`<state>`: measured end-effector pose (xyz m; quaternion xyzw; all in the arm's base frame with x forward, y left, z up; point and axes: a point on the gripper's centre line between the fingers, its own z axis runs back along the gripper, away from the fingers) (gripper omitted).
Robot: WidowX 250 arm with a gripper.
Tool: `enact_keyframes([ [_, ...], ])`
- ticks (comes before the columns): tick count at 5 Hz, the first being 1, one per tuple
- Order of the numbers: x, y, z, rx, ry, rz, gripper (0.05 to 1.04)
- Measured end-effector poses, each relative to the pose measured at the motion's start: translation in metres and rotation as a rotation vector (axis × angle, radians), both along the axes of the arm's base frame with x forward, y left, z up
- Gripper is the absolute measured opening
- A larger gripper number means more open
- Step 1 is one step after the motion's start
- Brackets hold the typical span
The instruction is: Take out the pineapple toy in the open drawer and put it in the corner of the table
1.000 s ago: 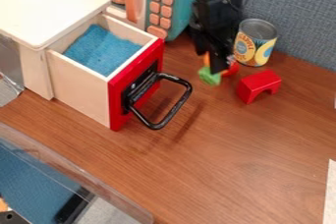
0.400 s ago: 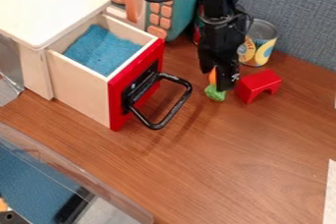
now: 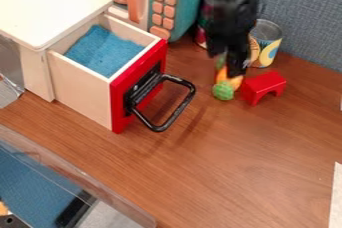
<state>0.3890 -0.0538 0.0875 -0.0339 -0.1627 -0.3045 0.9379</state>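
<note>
My gripper (image 3: 228, 66) hangs at the upper right of the camera view, low over the table and just left of the red arch block. Right below it lies an orange-yellow toy with a round green end (image 3: 224, 91), perhaps the pineapple; its upper part is partly hidden by the gripper. Whether the gripper holds it, I cannot tell. The wooden drawer (image 3: 79, 92) with a red front stands open at the left, with blue lining inside.
The red arch block (image 3: 264, 87) is close to the toy's right, and a can (image 3: 268, 42) stands behind it. A teal and orange toy microwave (image 3: 175, 14) is at the back. The black drawer handle (image 3: 175, 114) juts over the table (image 3: 227, 162). A clear bin's rim is at lower left.
The gripper has come forward from the back and moved slightly right. The toy beneath has shifted forward and right, and has turned.
</note>
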Motion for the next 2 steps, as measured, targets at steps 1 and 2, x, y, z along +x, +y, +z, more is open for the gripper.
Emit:
enact_keyframes([
  [1,-0.015,-0.002,0.025,0.0,-0.059,0.045,1.0],
  [2,-0.036,-0.013,0.057,0.019,-0.086,0.121,1.0],
])
